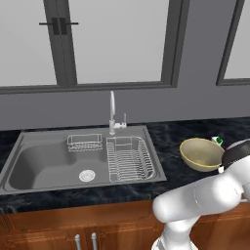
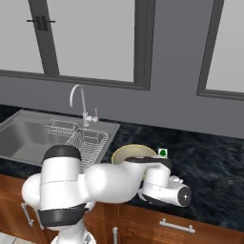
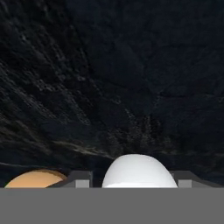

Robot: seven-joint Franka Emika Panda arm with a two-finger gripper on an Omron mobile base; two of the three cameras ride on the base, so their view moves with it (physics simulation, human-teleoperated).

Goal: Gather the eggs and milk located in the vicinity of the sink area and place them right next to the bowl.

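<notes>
A white egg (image 3: 139, 171) lies on the dark counter between my fingertips (image 3: 83, 180), with a narrow gap showing on its left side. My gripper (image 3: 133, 181) stands slightly open around it. In the right base view my hand (image 2: 167, 189) is low over the counter, just right of the yellowish-tan bowl (image 2: 129, 153) (image 1: 200, 154). The milk (image 2: 162, 153) (image 1: 218, 140), white with a green cap, stands right behind the bowl. A tan rounded shape (image 3: 37, 179) shows left of the fingers; I cannot tell what it is. The sink (image 1: 46, 163) (image 2: 21, 138) lies to the left.
Wire dish racks (image 1: 129, 158) sit in the sink's right half, under a thin chrome faucet (image 1: 112, 111). Dark speckled counter (image 2: 209, 167) stretches right of the bowl. Windows line the wall behind. Wooden cabinet fronts (image 1: 73, 224) run below the counter's edge.
</notes>
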